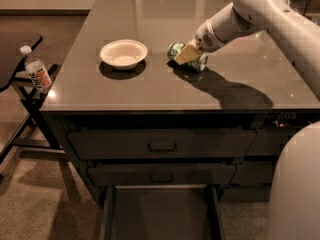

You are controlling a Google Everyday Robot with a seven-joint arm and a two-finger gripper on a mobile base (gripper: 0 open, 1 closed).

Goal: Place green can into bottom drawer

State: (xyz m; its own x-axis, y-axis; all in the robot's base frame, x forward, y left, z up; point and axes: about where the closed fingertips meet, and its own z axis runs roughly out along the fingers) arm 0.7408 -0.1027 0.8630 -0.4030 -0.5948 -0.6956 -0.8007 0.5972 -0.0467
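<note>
The green can (199,62) lies on its side on the worktop (150,89). The claw (188,54) is right on it, and the arm (260,9) goes off to 2 o'clock. I cannot tell if the claw has hold of the can. A white bowl (123,53) sits near at 9 o'clock. The bottom drawer (160,214) is open, low down at 6 o'clock. A clear bottle (36,70) stands off the worktop, far out at 9 o'clock.
</note>
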